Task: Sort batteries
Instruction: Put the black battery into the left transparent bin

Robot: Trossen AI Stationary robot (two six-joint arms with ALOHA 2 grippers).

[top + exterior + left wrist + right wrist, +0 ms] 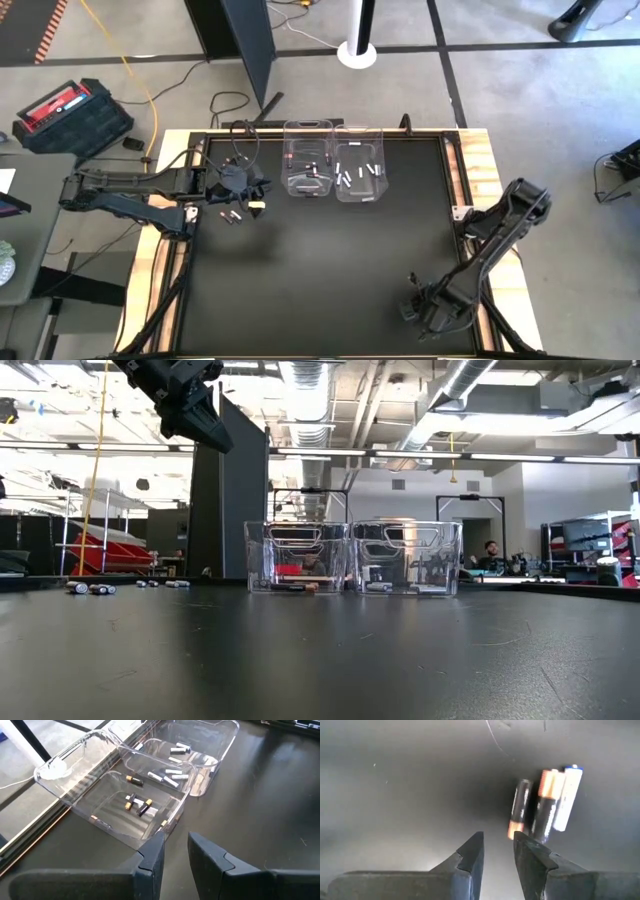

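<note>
Two clear bins stand side by side at the table's far middle. The left bin (308, 165) (135, 810) holds dark, copper-ended batteries (139, 805). The right bin (358, 168) (200, 750) holds white batteries (170, 774). My left gripper (255, 197) (175, 856) hangs above the table just left of the bins, open by a narrow gap, nothing between its fingers. My right gripper (422, 312) (497, 845) points down near the table's front right, open. Three batteries lie on the mat just past its fingertips: two dark ones (520, 812) (546, 807) and a white one (567, 797).
A few loose batteries (232, 215) (90, 588) lie on the black mat below and left of my left gripper. The mat's wide middle (330, 270) lies between the two arms. Wooden rails (480, 170) border the table.
</note>
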